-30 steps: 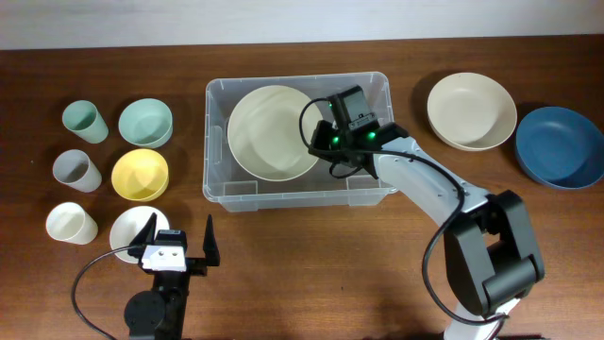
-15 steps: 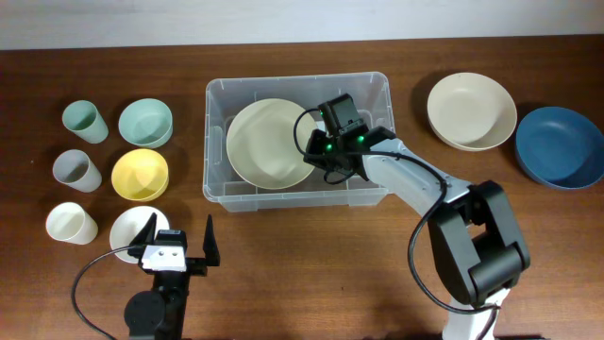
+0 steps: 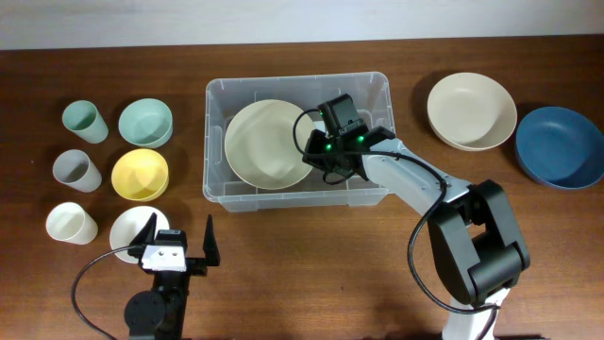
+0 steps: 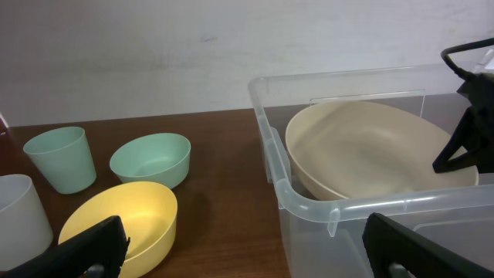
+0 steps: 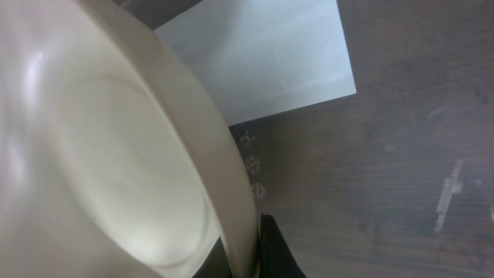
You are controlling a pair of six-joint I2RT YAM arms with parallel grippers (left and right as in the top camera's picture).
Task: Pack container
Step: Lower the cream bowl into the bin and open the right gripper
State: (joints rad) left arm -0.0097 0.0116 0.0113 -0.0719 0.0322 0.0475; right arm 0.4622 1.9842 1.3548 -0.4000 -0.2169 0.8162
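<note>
Overhead: cream bowl [image 3: 269, 144] gripped inside the container [image 3: 219, 94].
The left gripper [image 3: 179, 242] stood spread wide, the container ahead and to its right; within it, the right gripper [image 3: 311, 156] pinched the cream bowl's nearest rim.

Change over the last second. The right claw [image 3: 310, 156], pinched on the rim of the cream bowl [image 3: 262, 146], has moved slightly toward the near wall of the container [image 3: 215, 142]. The bowl has travelled with it and now lies closer to the near wall. The right arm [image 3: 415, 179] has swung leftward. Most of this movement fell in the first half-second.
</note>
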